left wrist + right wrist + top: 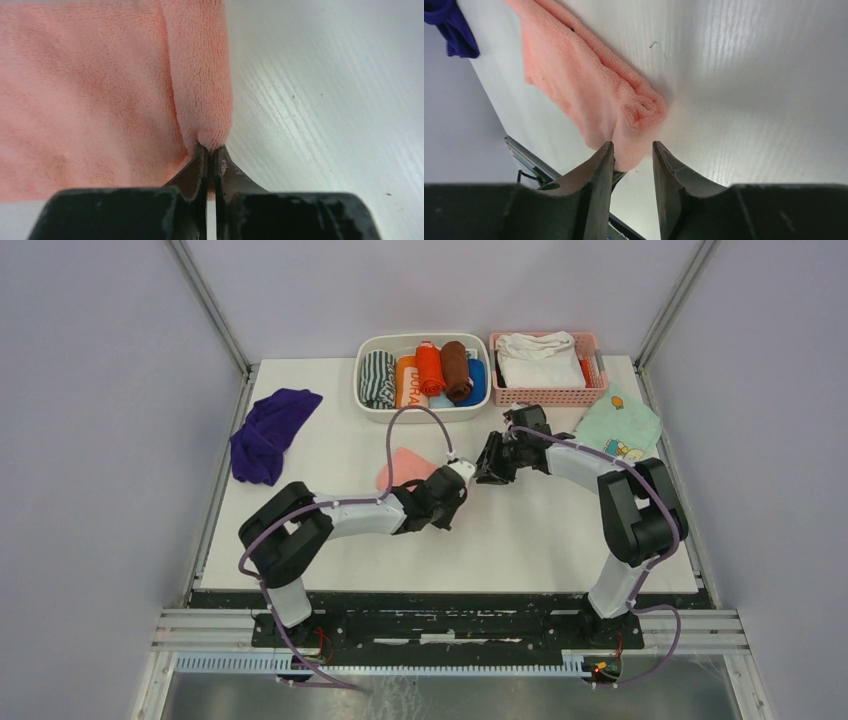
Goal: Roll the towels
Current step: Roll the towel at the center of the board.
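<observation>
Salmon-pink towel: centre of the top frame, partly rolled. One long edge is curled into a soft tube and the rest lies flat. Purple towel: upper left of the frame, a crumpled loose heap, unrolled, well apart from the pink one.

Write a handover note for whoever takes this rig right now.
Left gripper: shut, pinching the rolled edge of the salmon-pink towel.
Right gripper: open, jaws apart at the roll's other end, not gripping.
Pink one: mid-table, roll started along one edge, rest flat.
Purple towel: crumpled at the far left of the table, not rolled.
To do: finish the pink roll, then roll the purple.
</observation>
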Robot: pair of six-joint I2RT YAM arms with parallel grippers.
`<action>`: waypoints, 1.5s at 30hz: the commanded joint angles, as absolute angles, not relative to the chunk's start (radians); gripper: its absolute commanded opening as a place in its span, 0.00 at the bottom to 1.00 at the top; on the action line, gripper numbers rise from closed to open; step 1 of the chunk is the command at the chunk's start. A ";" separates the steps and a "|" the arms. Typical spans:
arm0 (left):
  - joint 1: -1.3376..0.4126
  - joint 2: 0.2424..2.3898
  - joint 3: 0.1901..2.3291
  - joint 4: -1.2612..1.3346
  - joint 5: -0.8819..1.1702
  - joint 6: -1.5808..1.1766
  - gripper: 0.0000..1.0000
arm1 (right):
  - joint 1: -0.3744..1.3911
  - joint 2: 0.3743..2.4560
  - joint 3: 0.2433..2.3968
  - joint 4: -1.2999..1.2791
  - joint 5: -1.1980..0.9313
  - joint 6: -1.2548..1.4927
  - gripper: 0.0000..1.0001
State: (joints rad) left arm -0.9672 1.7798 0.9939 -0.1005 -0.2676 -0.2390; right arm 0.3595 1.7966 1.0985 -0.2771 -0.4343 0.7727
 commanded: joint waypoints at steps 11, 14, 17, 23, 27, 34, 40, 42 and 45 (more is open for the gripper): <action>-0.628 1.804 0.815 0.220 0.540 -0.654 0.03 | 0.297 1.775 0.906 0.184 -0.591 0.872 0.59; -0.588 1.825 0.777 0.302 0.593 -0.736 0.03 | 0.298 1.809 0.895 0.270 -0.635 0.903 0.62; -0.558 1.850 0.755 0.355 0.630 -0.801 0.03 | 0.300 1.856 0.893 0.320 -0.665 0.932 0.62; -0.510 1.888 0.714 0.438 0.661 -0.915 0.03 | 0.308 1.926 0.859 0.434 -0.696 0.989 0.62; -0.493 1.914 0.693 0.485 0.675 -0.981 0.03 | 0.327 1.962 0.849 0.473 -0.710 1.002 0.62; -0.477 1.925 0.665 0.521 0.669 -1.034 0.03 | 0.356 2.016 0.849 0.520 -0.704 1.032 0.54; -0.479 1.872 0.666 0.427 0.598 -0.979 0.17 | 0.371 1.987 0.912 0.292 -0.629 0.944 0.26; -0.484 1.829 0.671 0.365 0.552 -0.937 0.26 | 0.377 1.955 0.938 0.169 -0.578 0.899 0.16; -0.498 1.739 0.684 0.268 0.463 -0.865 0.40 | 0.391 1.908 0.995 -0.047 -0.478 0.829 0.03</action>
State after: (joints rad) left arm -0.4873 1.8359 0.6865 0.4648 0.6258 -0.9859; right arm 0.3714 1.9816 0.9272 0.2573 -0.6346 0.9550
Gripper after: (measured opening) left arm 0.335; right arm 0.106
